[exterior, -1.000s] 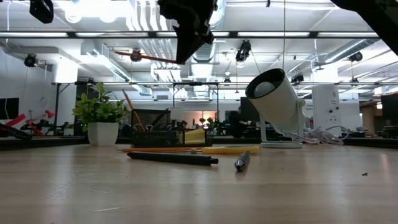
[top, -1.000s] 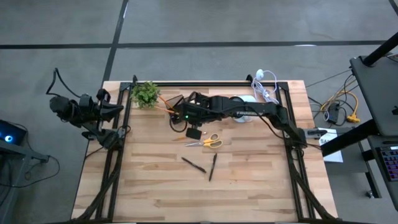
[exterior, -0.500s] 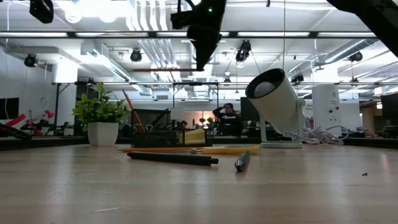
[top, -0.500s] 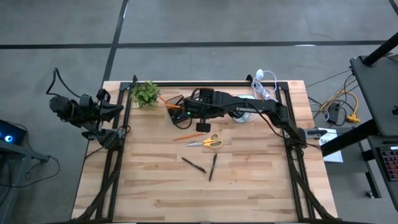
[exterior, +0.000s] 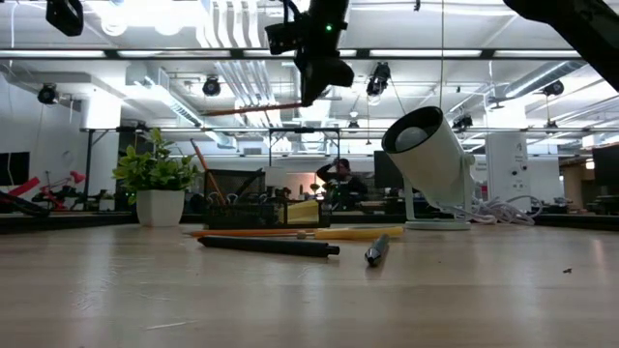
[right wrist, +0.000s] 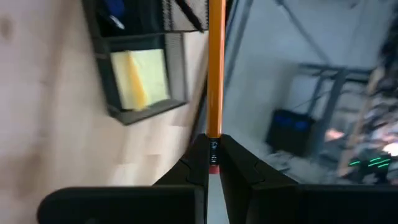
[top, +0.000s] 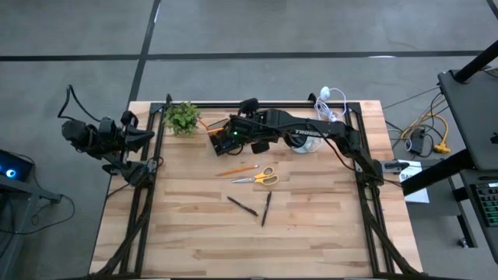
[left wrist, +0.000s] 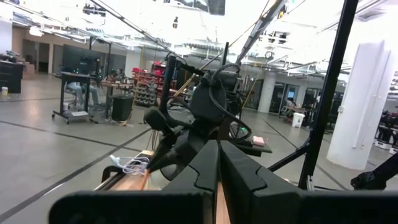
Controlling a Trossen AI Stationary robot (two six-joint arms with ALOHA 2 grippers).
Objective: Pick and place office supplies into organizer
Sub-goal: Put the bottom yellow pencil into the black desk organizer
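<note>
My right gripper (right wrist: 213,146) is shut on a thin orange pencil (right wrist: 215,68) and hangs above the table's far middle (top: 223,138), by the black organizer (top: 216,126). In the right wrist view a yellow sticky-note block (right wrist: 140,78) sits in one of the organizer's compartments (right wrist: 118,56). On the wood lie another orange pencil (top: 237,169), scissors with yellow handles (top: 259,176) and two dark pens (top: 242,206) (top: 266,208). My left gripper (left wrist: 217,165) is shut on nothing and waits off the table's left edge (top: 144,138). My right gripper pinches one end of the pencil (right wrist: 213,142) between its two fingertips. The rest of the pencil sticks out forward past the fingertips, along their line. It is lifted clear of the table, nearly level in the low view (exterior: 256,108), above the organizer (exterior: 253,211).
A small green plant (top: 182,117) stands left of the organizer. A white round cup-like thing on a stand (exterior: 430,155) and a white coiled cable (top: 333,105) are at the far right. Bare wood lies toward the near edge.
My right gripper has rolled about its own line and shifted a little toward the far edge and the organizer, staying shut on the pencil. In the low view the pencil has sunk a little and turned from sloping one way to the other.
</note>
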